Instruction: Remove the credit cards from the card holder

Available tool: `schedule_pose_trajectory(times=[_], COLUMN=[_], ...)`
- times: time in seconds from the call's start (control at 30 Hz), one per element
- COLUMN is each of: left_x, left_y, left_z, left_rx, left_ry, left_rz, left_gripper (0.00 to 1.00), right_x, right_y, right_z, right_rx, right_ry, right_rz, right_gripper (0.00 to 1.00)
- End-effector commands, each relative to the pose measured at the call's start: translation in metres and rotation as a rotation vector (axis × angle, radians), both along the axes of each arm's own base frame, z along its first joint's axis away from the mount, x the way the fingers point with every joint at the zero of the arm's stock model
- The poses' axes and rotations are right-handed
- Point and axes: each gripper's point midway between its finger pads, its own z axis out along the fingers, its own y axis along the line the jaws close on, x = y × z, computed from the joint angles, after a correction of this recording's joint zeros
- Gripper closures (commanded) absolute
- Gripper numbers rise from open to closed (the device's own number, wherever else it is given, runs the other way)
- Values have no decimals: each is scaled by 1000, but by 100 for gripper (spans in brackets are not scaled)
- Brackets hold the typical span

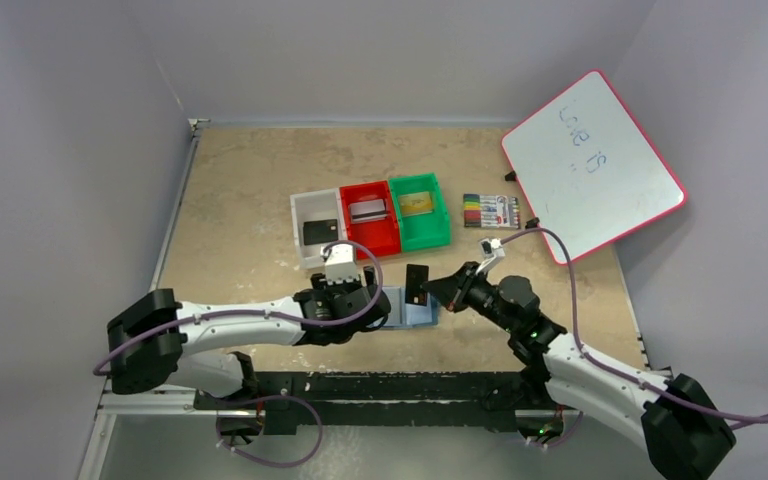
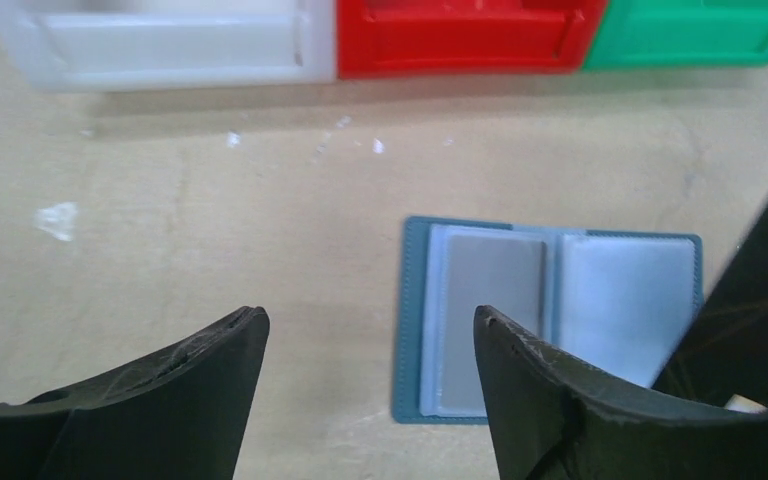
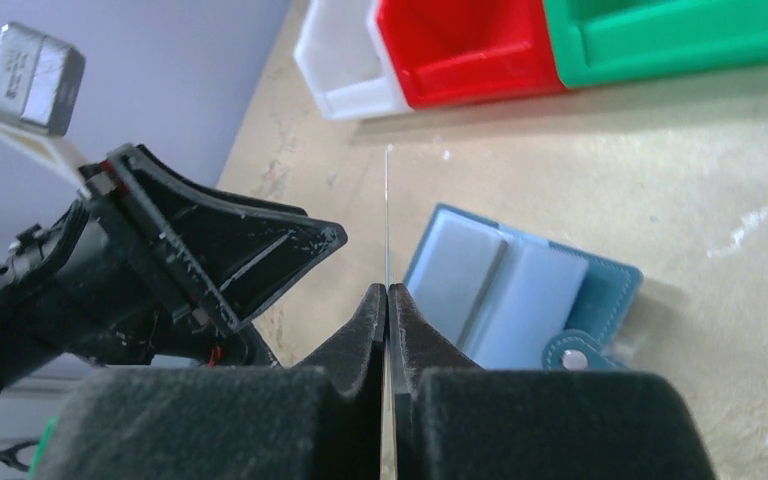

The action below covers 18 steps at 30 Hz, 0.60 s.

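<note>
The teal card holder (image 2: 620,300) lies open on the table, and a silver-grey credit card (image 2: 490,310) sits in its left clear pocket. My left gripper (image 2: 370,325) hovers open over the holder's left edge with nothing between its fingers; in the top view this gripper (image 1: 372,302) is just left of the holder (image 1: 415,313). My right gripper (image 3: 388,290) is shut on a black credit card (image 1: 417,283), held upright above the holder and seen edge-on (image 3: 388,200) in the right wrist view. The holder's snap tab (image 3: 570,358) points toward the right arm.
Behind the holder stand three bins: the white bin (image 1: 305,215) has a black card, the red bin (image 1: 370,240) a silver one, the green bin (image 1: 425,238) a gold one. A pack of markers (image 1: 490,210) and a tilted whiteboard (image 1: 592,165) lie at the back right.
</note>
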Motion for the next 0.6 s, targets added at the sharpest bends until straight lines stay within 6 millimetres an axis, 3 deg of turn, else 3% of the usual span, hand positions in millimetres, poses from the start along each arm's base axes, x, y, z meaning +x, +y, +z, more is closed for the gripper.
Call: schedule_pose_trajectory(times=[0.0,0.1,0.27,0.4,0.57], left_x=[13,19,40,49,42], left_y=[39,54,96,141,193], left_z=[48,69,84,124,160], left_rx=[126,137,127,172,280], left_ry=[-120,-141,-92,-168,-266], left_rz=[84,87,169,293,425], left_gripper=[19,12,11,10,8], right_x=[1,4,15,23,29], right_y=[4,2,2,17,48], right_z=[51,65,88,105,119], right_rx=[53,26,-52,-172,-362], right_ry=[-277,-363,-519,-670,-883], right_rz=[55,52,45,120,235], right_gripper=[100,100,100,100,100])
